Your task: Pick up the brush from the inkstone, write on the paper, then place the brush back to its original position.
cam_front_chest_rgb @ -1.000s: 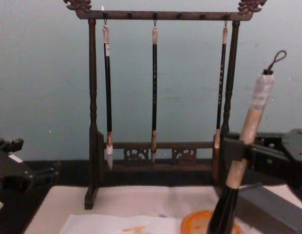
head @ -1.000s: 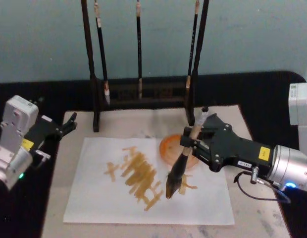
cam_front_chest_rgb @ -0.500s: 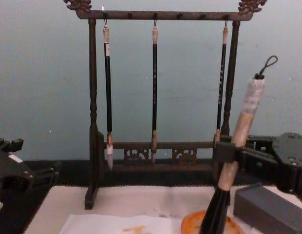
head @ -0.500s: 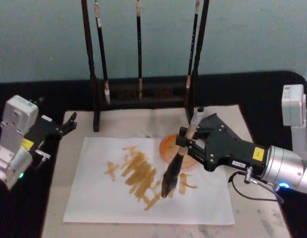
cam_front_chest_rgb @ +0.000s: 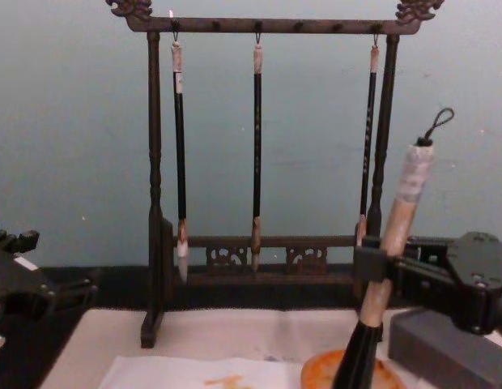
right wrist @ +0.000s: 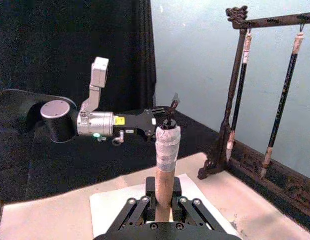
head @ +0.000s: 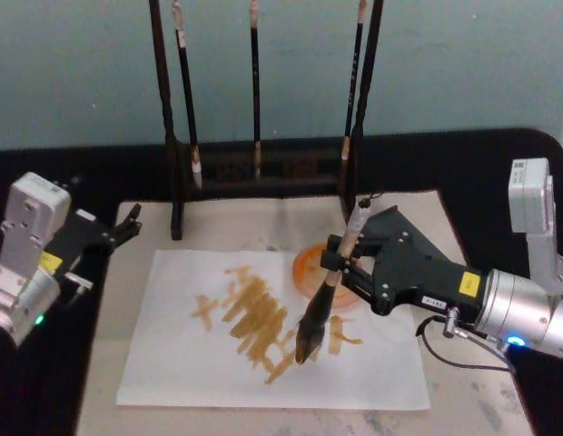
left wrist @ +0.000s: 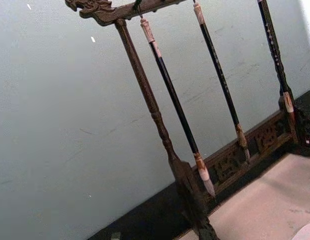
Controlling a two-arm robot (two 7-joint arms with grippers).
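Right claw [head: 339, 259] clamped on the tan mid-handle of the brush [head: 320, 304], tuft apparently touching the paper [head: 172, 363]; we judge it light, stiff-shafted, soft-tipped, best held mid-handle; left claw [head: 127, 225] idle far left.

Out ahead of the left gripper [head: 127, 222] stood a dark carved brush rack [left wrist: 154, 112], seen tilted against a pale wall. Three thin brushes [left wrist: 221, 87] hung from its top bar, tips down. A beige mat [left wrist: 275, 200] lay at its foot on the black tabletop [left wrist: 145, 225].
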